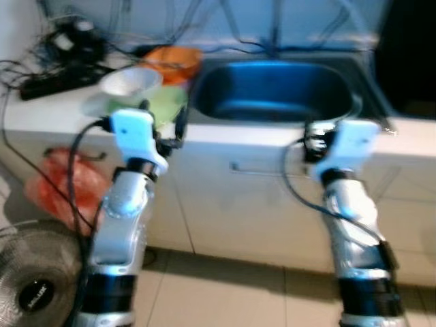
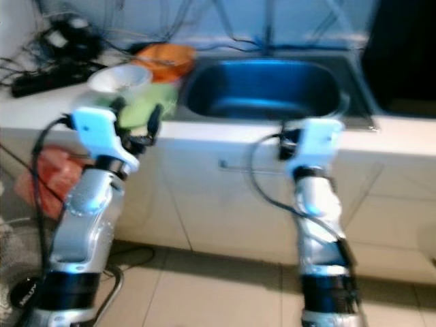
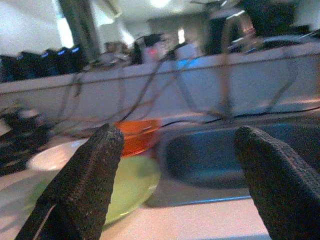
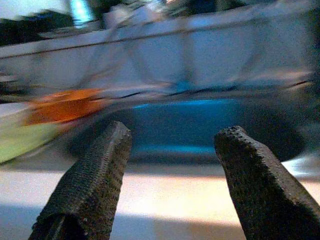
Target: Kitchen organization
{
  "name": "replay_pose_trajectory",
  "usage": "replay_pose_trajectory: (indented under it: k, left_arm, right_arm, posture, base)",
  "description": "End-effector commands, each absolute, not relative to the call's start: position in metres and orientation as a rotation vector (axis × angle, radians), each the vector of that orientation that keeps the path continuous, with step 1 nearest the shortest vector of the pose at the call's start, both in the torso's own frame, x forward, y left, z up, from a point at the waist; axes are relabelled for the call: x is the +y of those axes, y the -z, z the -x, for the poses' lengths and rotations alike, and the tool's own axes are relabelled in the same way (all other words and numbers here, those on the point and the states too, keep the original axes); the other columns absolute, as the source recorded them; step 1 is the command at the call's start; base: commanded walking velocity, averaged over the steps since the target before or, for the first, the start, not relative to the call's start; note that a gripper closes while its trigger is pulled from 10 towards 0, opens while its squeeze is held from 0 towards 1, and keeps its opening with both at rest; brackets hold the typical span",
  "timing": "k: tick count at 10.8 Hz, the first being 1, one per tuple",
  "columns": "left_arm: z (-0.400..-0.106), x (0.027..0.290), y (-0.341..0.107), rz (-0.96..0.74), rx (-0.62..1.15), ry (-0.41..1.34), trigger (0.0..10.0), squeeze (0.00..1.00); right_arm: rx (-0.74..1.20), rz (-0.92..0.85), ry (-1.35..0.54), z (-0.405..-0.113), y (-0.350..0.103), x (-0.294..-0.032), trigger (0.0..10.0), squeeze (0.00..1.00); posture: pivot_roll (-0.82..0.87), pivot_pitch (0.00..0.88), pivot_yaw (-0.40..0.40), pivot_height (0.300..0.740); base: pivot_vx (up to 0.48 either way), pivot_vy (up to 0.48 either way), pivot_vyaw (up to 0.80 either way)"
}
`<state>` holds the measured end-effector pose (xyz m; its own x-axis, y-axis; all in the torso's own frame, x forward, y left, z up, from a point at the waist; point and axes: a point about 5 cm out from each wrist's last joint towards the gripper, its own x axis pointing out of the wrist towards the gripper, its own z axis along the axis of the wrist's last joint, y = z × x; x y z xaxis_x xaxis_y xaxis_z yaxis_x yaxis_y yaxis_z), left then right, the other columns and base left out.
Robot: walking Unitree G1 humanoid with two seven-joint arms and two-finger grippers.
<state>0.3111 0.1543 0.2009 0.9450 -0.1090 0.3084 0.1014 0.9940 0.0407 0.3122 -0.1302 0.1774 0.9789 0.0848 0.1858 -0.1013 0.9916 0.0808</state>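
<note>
Just past the left gripper (image 3: 175,165), whose 2 fingers (image 3: 90,175) look rough and matt black, lie a smooth green plate (image 3: 132,185), a glossy orange bowl (image 3: 137,135) and a shiny metal sink (image 1: 272,92).

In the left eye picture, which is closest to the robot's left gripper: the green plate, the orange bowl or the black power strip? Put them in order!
From the left gripper:
1. Flat green plate, on the counter right at its fingers.
2. Orange bowl, behind the plate, beside the sink.
3. Black power strip, far off on the counter's left end.

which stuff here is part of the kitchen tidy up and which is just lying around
Job things: white bowl, green plate, orange bowl, sink, open left gripper, open right gripper.

Lying about: power strip and cables, red bag, floor fan.
</note>
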Motion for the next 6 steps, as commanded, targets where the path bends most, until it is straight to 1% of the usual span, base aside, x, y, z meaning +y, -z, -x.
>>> replay_pose_trajectory:
  k: [1, 3, 6]
  left_arm:
    - [-0.314, 0.151, -0.203, -0.013, -0.311, 0.121, 10.0, 0.0]
    - [-0.319, 0.152, -0.208, -0.013, -0.322, 0.116, 10.0, 0.0]
    - [-0.319, 0.155, -0.207, -0.004, -0.317, 0.103, 10.0, 0.0]
  right_arm:
    - [-0.163, -0.097, -0.1, -0.31, -0.174, -0.134, 10.0, 0.0]
    - [-0.119, -0.108, -0.044, -0.316, -0.167, -0.143, 10.0, 0.0]
    - [-0.111, -0.143, -0.058, -0.318, -0.169, -0.145, 10.0, 0.0]
  posture:
    - [0.02, 0.0, 0.108, 0.74]
    - [0.03, 0.0, 0.113, 0.74]
    - [0.04, 0.0, 0.108, 0.74]
  base:
    - [0.356, 0.0, 0.0]
    - [0.349, 0.0, 0.0]
    - [0.364, 0.0, 0.0]
